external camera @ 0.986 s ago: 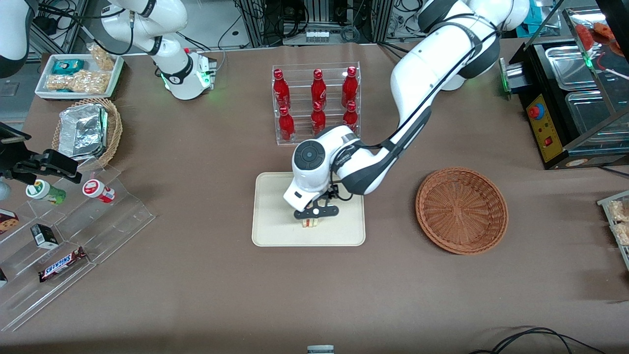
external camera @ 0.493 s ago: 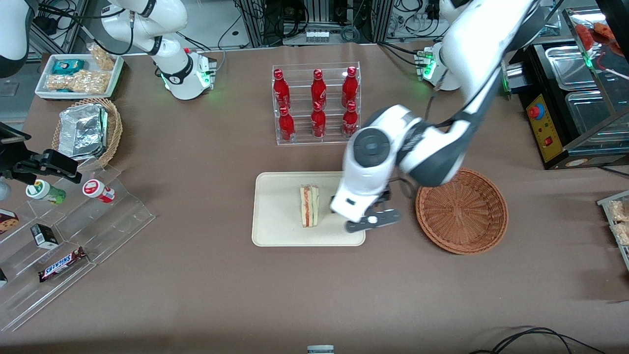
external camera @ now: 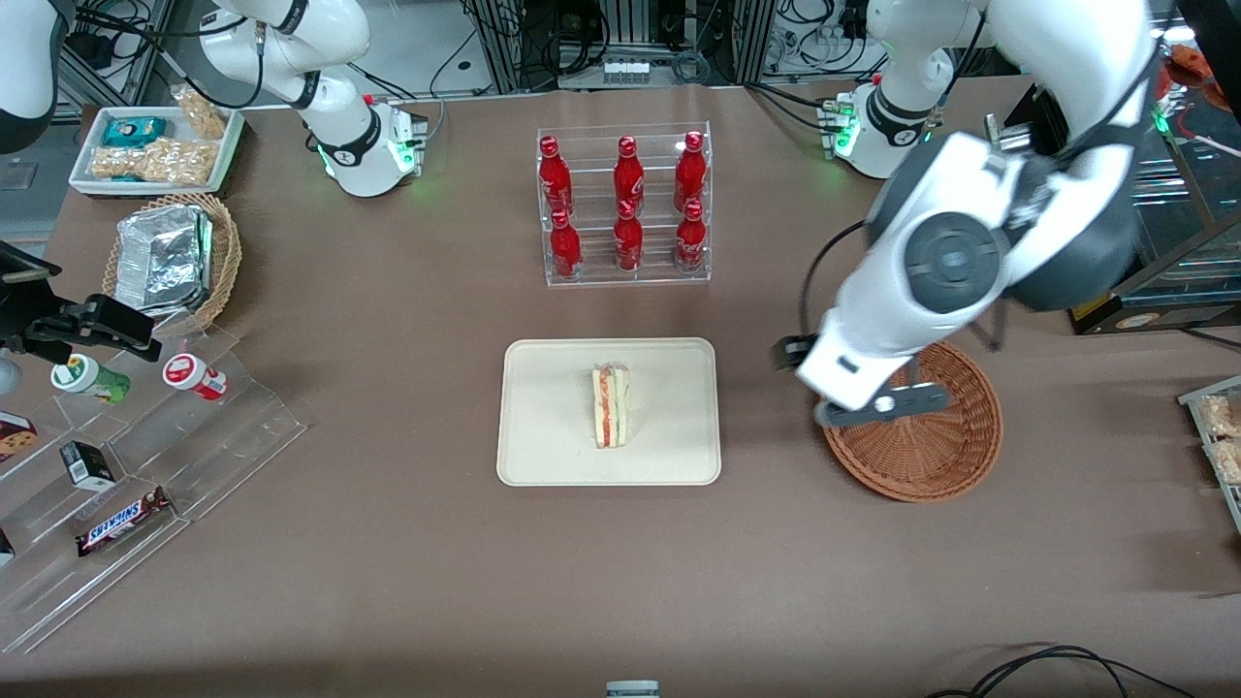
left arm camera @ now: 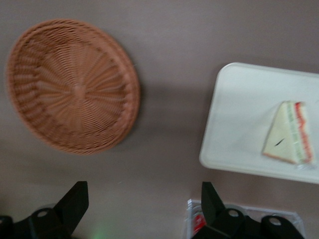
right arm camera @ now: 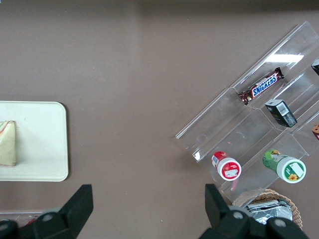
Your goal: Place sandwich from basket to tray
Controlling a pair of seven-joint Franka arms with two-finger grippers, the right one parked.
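The sandwich (external camera: 611, 405) lies on its side near the middle of the cream tray (external camera: 543, 456), filling layers showing. The empty reddish-brown basket (external camera: 931, 451) sits beside the tray, toward the working arm's end of the table. My left gripper (external camera: 877, 409) hangs high over the basket's edge nearest the tray, open with nothing between its fingers. The left wrist view shows the basket (left arm camera: 75, 84), the tray (left arm camera: 239, 114) and the sandwich (left arm camera: 289, 134) below the open gripper (left arm camera: 144, 199). The right wrist view catches the tray (right arm camera: 40, 149) and a corner of the sandwich (right arm camera: 7, 144).
A clear rack of red bottles (external camera: 625, 204) stands farther from the camera than the tray. Toward the parked arm's end are a stepped acrylic shelf (external camera: 145, 465) with snacks, a tan basket holding foil (external camera: 170, 257) and a white snack tray (external camera: 155, 150). A black appliance (external camera: 1096, 223) stands near the basket.
My gripper let go of the sandwich on the tray, then rose and swung toward the working arm's end, over the basket. The sandwich stays where it was set down.
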